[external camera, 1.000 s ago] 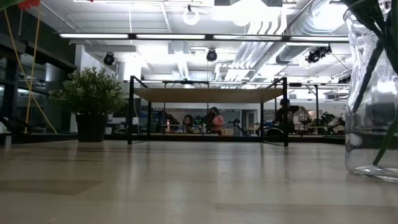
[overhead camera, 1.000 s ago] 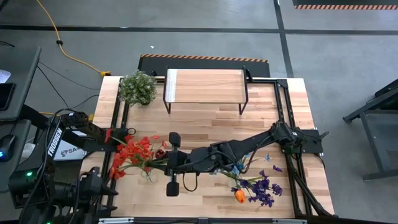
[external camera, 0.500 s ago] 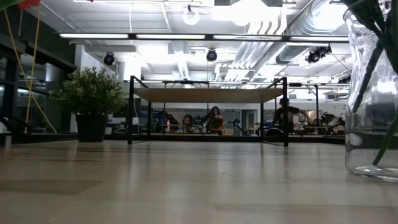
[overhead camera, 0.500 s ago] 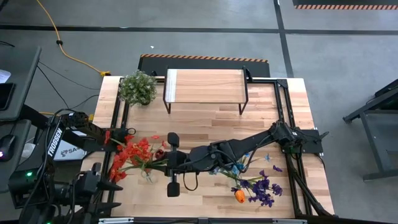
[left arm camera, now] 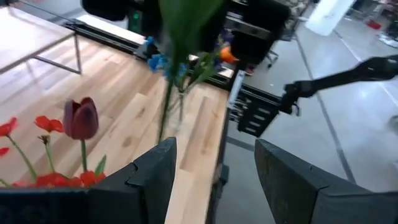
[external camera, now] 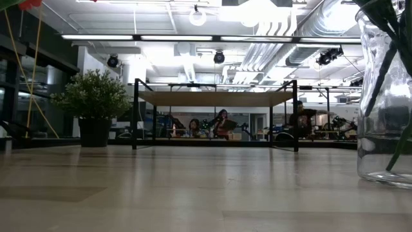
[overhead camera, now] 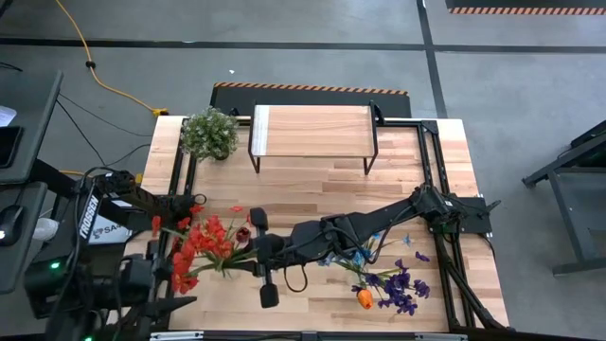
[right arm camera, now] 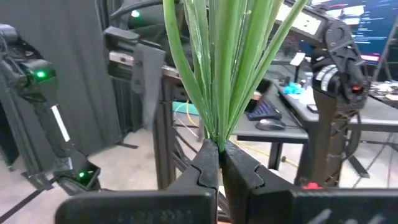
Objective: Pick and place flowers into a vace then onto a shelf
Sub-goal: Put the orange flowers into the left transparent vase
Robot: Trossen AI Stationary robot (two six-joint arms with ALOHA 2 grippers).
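Right pincer point(right arm camera: 219, 163) is clamped tight on a bundle of green stems point(right arm camera: 227, 68), reaching across the table point(overhead camera: 398, 180) toward its left front part, where the red flowers point(overhead camera: 197, 248) and a dark red tulip point(overhead camera: 242, 234) spread over the glass vase point(external camera: 385, 96). In the low view stems already stand inside that vase. Left pincer point(left arm camera: 214, 171) hovers nearby with its fingers parted and nothing between them, looking across the boards at the tulip. Blue and purple blooms point(overhead camera: 398, 287) and an orange tulip point(overhead camera: 365, 298) stand in another glass vase on the table near its front right. The shelf point(overhead camera: 311, 131) stands empty at the back, beside a potted plant point(overhead camera: 209, 133).

The risk, as I judge it: the held bundle is top-heavy and gripped low, so a sideways drag could tip the vase or snag the red blooms. The vase's narrow mouth could also catch splayed stems.
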